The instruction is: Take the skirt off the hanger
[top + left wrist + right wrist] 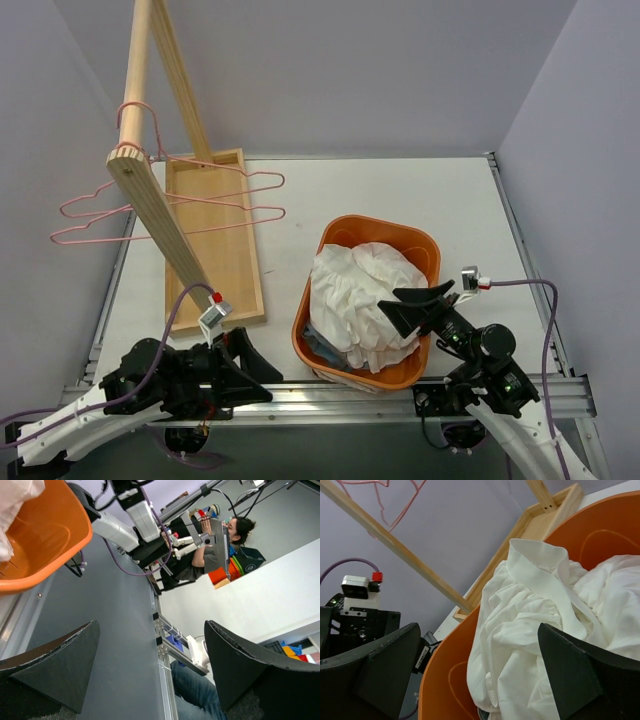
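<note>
Top view, bench 10 o'clock: two pink wire hangers (170, 205) hung on the wooden rack (150, 195), whose tray base (215, 240) sat beneath their right half. Left arm (150, 380) sat raised at 7 o'clock by the bench's near edge. Left jaws were spread wide and gripping nothing. The left wrist view showed grey bench (115, 645), a metal rail and someone's jeans between the fingers (55, 665). Skirt (360, 290) was bunched white in the orange basket (425, 245) at 4 o'clock, well apart from the hangers. Right arm (490, 360) reached in from 5 o'clock, and the right jaws were wide open over the skirt's near-right side, clamping nothing. Couldn't tell if the fingertips (375, 670) touched the cloth.
</note>
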